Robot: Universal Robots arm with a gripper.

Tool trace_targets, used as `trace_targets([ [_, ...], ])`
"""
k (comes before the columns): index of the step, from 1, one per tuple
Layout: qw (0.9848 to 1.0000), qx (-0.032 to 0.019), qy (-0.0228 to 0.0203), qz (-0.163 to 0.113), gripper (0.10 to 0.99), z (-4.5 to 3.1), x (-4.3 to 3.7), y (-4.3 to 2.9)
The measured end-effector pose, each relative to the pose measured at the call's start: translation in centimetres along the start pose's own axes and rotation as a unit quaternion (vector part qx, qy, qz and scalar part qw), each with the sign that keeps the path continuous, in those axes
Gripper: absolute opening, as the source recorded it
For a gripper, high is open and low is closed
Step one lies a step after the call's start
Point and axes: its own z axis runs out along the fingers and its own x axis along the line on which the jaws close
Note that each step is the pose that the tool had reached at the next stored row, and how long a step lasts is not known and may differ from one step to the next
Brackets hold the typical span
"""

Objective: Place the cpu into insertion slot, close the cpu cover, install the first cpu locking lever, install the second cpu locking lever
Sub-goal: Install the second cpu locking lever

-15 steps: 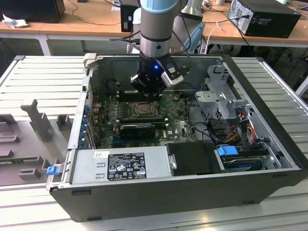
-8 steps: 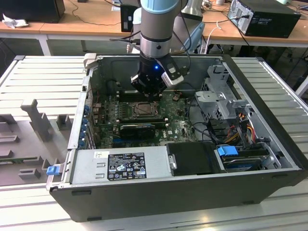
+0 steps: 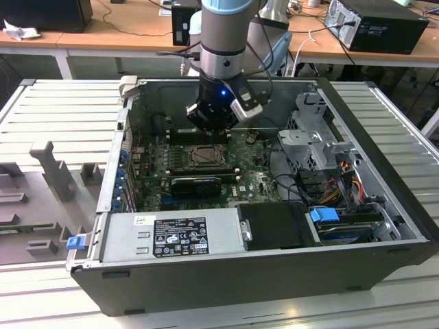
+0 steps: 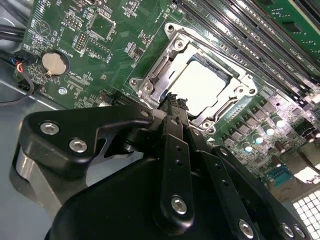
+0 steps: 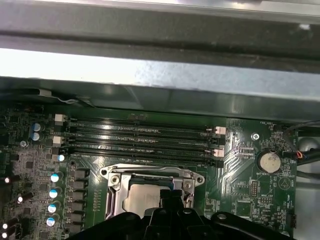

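The black pincer (image 4: 172,107) hangs just over the far edge of the socket, its fingers pressed together with nothing between them. Its own bulk hides part of that edge in the second wrist view. The small square cpu with a pale grey metal top (image 4: 202,87) lies in the socket, framed by the thin silvery metal cpu cover (image 4: 172,47). Around it spreads the green motherboard (image 3: 257,179). The white-and-black label (image 3: 180,236) on the near grey power supply is too small to read.

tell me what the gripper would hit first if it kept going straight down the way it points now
Probably the CPU socket: the black gripper points down at the pale grey square CPU sitting inside the silvery metal cover frame. Depth is unclear, so it may meet the frame's far edge first.
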Motion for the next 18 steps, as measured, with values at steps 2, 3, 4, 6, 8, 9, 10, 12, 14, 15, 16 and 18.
trace_targets([
  [2,1.0,0.0,0.0,0.0,0.106,-0.08,0.0,0.01],
  [3,1.0,0.0,0.0,0.0,0.106,-0.11,0.0,0.01],
  [4,1.0,0.0,0.0,0.0,0.106,-0.19,0.0,0.01],
  [6,1.0,0.0,0.0,0.0,0.106,-0.26,0.0,0.01],
  [8,1.0,0.0001,0.0,0.0,0.106,-0.39,0.0,0.02],
  [9,1.0,0.0,0.0,0.0,0.106,-0.49,0.0,0.03],
  [10,1.0,0.0,0.0,0.0,0.106,-0.62,0.0,0.03],
  [12,1.0,0.0,0.0,0.0,0.106,-0.86,0.0,0.05],
  [14,1.0,-0.0001,0.0,0.0,0.106,-0.99,0.0,0.04],
  [15,1.0,0.0,0.0,0.0,0.106,-0.99,-0.01,-0.01],
  [16,1.0,0.0003,0.0,0.0,0.106,-1.0,0.0,-0.06],
  [18,1.0,0.0007,0.0001,0.0,0.106,-1.01,0.03,-0.37],
])
